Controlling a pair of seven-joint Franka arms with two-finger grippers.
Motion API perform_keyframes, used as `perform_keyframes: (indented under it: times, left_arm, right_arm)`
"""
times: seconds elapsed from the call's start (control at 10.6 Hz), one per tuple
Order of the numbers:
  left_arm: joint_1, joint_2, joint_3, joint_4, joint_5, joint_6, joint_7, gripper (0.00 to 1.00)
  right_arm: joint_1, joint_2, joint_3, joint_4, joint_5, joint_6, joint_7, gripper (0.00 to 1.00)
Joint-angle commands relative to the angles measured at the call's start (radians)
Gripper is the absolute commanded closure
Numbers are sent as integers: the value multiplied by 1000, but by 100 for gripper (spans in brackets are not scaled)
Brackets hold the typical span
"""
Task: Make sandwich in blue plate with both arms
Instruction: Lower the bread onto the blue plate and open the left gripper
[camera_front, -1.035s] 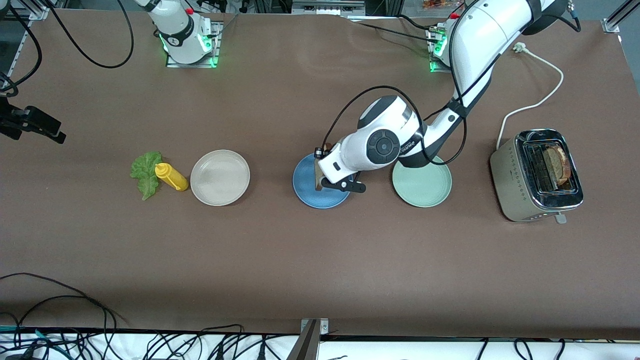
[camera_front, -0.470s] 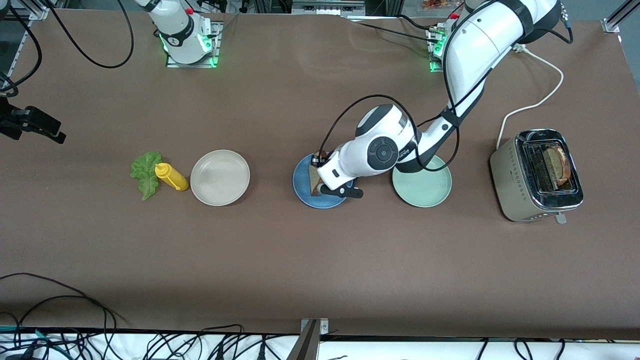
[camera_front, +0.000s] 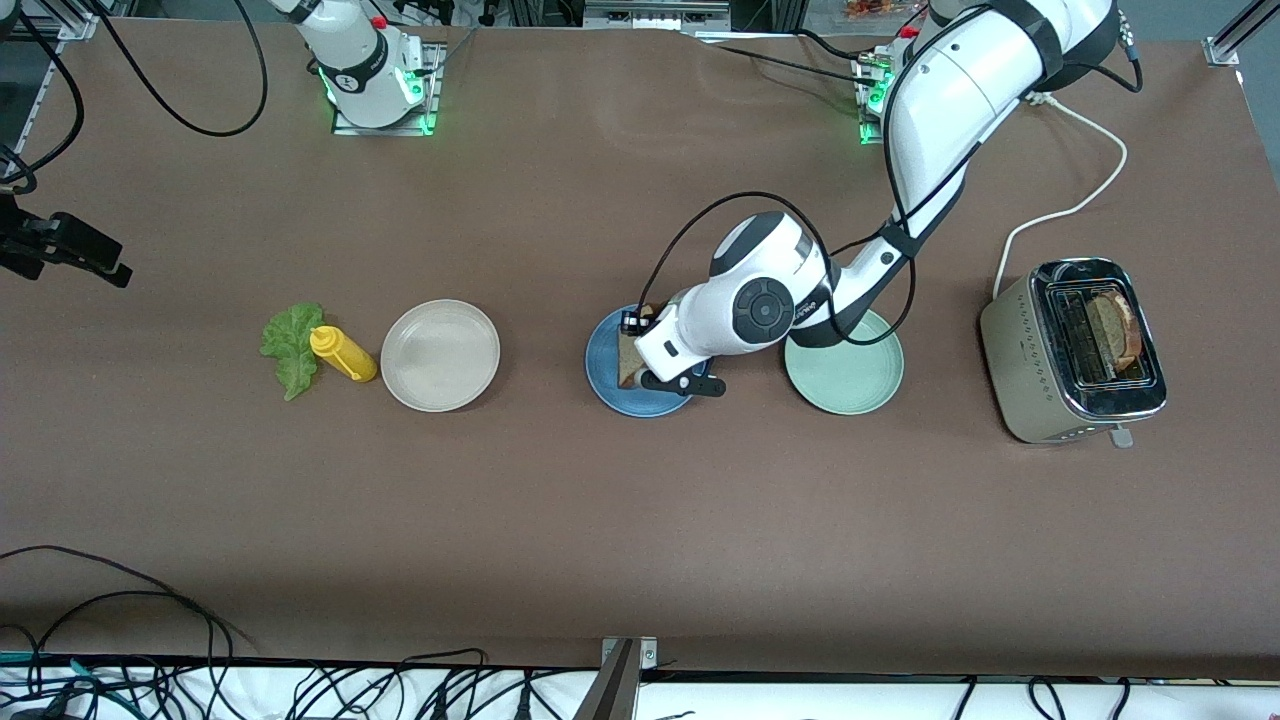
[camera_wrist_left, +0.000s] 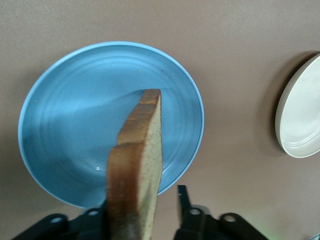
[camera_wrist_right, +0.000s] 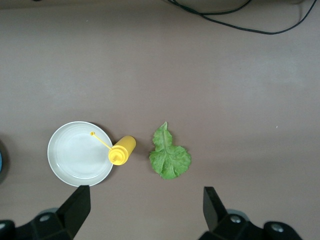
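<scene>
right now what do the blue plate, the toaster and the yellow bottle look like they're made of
Blue plate: likely glazed ceramic or hard plastic; glossy, with faint concentric rings and soft reflections.
Toaster: metal shell, brushed beige sides with a mirror-like chrome top that shows bright glints.
Yellow bottle: probably soft squeeze plastic; smooth, opaque, with a slim nozzle visible in the right wrist view.
</scene>
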Motion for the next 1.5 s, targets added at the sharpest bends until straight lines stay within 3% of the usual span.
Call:
perform_keyframes:
  times: [0.0, 0.38, 0.94, 1.41]
  left_arm:
    - [1, 14, -15, 16, 109, 8, -13, 0]
    - [22, -23, -17, 19, 146, -62, -6, 0]
    - [61, -198, 18, 33, 183, -243, 93, 0]
    - [61, -371, 116, 25, 181, -387, 88, 0]
  right_arm:
    - [3, 5, 3, 14, -6, -12, -1, 0]
    - [6, 20, 9, 9, -8, -17, -1, 0]
    - [10, 36, 7, -3, 0, -18, 2, 0]
    - [0, 212, 0, -24, -18, 8, -44, 0]
